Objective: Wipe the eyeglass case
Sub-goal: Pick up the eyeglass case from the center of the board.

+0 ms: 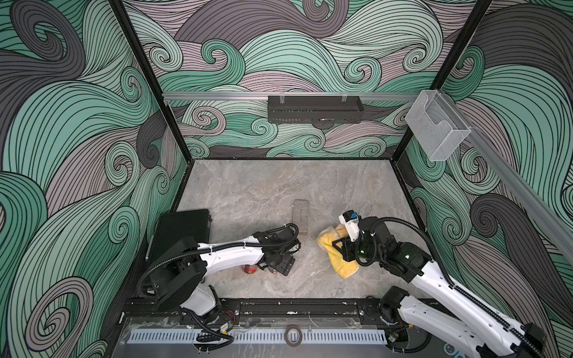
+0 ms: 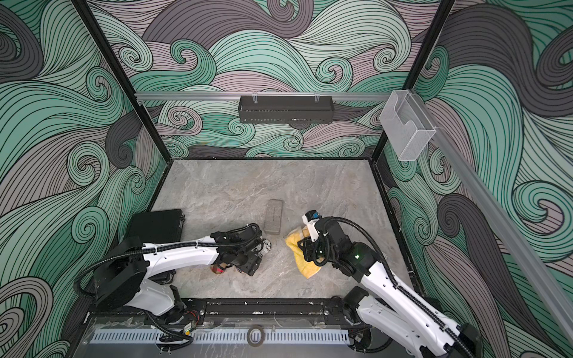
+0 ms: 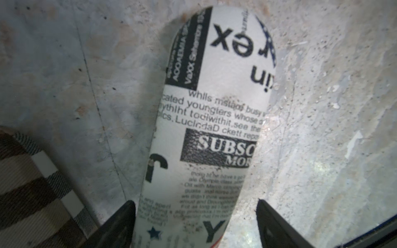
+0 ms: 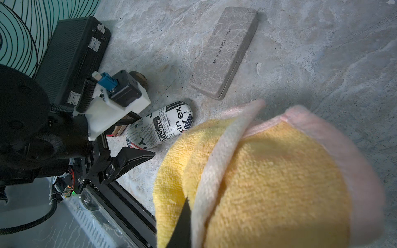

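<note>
The newsprint eyeglass case lies on the table, with the left pincer standing wide astride it, unclamped. The right pincer grips the yellow cloth nearby, seemingly clear of the case. Wiping looks not yet begun.

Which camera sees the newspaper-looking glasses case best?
The left wrist view: the newspaper-print case fills the picture and its lettering is readable. The right wrist view shows it small. In a top view only its end peeks from under the left arm.
</note>
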Robot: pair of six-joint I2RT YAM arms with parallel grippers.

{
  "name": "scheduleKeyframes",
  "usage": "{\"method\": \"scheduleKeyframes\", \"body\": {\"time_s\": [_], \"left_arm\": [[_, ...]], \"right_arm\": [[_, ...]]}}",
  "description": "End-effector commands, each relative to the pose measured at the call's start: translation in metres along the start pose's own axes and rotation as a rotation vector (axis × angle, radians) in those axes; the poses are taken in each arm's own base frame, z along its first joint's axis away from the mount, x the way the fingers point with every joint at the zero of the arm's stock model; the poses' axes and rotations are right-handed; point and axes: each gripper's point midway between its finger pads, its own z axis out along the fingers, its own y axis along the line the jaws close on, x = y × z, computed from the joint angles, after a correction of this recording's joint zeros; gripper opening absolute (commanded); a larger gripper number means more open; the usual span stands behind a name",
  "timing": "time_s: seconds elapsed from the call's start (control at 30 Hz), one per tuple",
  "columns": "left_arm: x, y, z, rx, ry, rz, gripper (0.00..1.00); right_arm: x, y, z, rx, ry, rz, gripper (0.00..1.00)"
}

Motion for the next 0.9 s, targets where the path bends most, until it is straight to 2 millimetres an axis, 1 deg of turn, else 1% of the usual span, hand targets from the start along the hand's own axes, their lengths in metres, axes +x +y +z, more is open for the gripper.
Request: {"method": "scheduleKeyframes", "body": {"time_s": [0.0,0.1,0.17,0.33,0.43,0.53,0.63,0.73,0.83,0.87], "left_arm": [[0.004,0.004,0.007,-0.021,0.021,0.033,0.81],[0.008,0.012,0.017,-0.077,0.038,0.037,0.74],[0.008,0.014,0.021,-0.093,0.034,0.037,0.72],[0.005,0.017,0.022,-0.134,-0.003,0.038,0.65],[0.003,0.015,0.019,-0.144,-0.035,0.044,0.56],[0.001,0.013,0.015,-0.164,-0.077,0.066,0.55],[0.0,0.012,0.012,-0.187,-0.118,0.079,0.54],[-0.003,0.0,0.006,-0.129,-0.155,0.102,0.54],[-0.007,-0.021,-0.003,-0.007,-0.186,0.139,0.55],[-0.009,-0.029,-0.008,0.042,-0.201,0.153,0.55]], "right_arm": [[-0.001,0.005,0.002,-0.022,-0.005,0.002,0.0],[-0.003,0.004,0.004,-0.017,-0.004,0.0,0.0],[-0.003,0.004,0.004,-0.016,-0.002,-0.001,0.0],[-0.003,0.004,0.005,-0.013,-0.002,-0.007,0.0],[-0.002,0.002,0.008,-0.005,0.005,-0.011,0.0],[-0.004,0.003,0.012,-0.008,0.005,-0.008,0.0],[-0.009,0.007,0.014,-0.033,-0.012,-0.002,0.0],[-0.02,0.02,0.016,-0.098,-0.048,0.009,0.0],[-0.03,0.038,0.018,-0.185,-0.052,-0.002,0.0],[-0.031,0.042,0.02,-0.207,-0.042,-0.006,0.0]]}}
